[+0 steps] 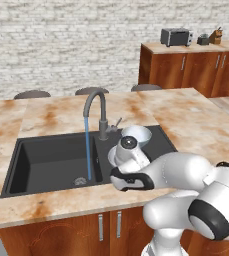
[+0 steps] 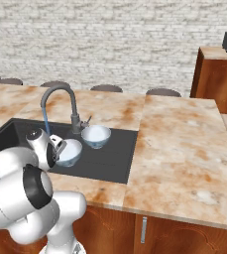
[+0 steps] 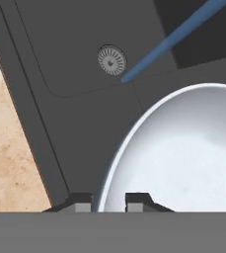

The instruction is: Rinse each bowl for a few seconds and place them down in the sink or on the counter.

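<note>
straddling the rim of one bowl [image 3: 183, 163], the gripper [image 3: 109, 201] has a fingertip on each side, grasping it over the sink [image 1: 46, 160] drainboard. second bowl [image 2: 96, 136] sits on the drainboard near the faucet [image 1: 98, 107]. water stream [image 1: 88, 150] falls toward the drain [image 3: 111, 60]. marble counter [image 2: 179, 144] surrounds the sink.

bases: behind, both facing sink [image 1: 56, 165] | hand: close, apparently tilted over basin
</note>
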You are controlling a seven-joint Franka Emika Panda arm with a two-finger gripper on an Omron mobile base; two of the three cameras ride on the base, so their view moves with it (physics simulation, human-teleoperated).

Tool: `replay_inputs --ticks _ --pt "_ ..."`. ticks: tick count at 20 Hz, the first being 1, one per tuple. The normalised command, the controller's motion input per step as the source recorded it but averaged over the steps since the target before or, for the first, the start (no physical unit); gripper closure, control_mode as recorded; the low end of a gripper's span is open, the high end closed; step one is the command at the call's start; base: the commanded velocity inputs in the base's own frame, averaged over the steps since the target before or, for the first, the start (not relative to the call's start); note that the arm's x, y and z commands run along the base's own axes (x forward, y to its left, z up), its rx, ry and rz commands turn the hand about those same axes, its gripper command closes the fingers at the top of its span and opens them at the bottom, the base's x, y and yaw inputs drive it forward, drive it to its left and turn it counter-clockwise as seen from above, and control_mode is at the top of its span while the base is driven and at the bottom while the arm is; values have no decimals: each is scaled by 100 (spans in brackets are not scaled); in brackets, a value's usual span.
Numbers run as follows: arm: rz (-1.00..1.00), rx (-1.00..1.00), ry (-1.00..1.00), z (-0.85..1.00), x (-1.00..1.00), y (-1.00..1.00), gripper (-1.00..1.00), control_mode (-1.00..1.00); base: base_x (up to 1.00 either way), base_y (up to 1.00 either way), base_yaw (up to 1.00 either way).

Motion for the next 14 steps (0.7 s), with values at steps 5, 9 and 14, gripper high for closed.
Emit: replay_inputs --ticks 5,9,14 --pt "-7 5 0 -14 -7 -4 -100 -100 0 0 0" --pt "-6 3 -4 6 -10 -5 -100 -100 0 0 0" --pt "-6 2 -5 16 -8 -2 -100 -100 0 0 0"
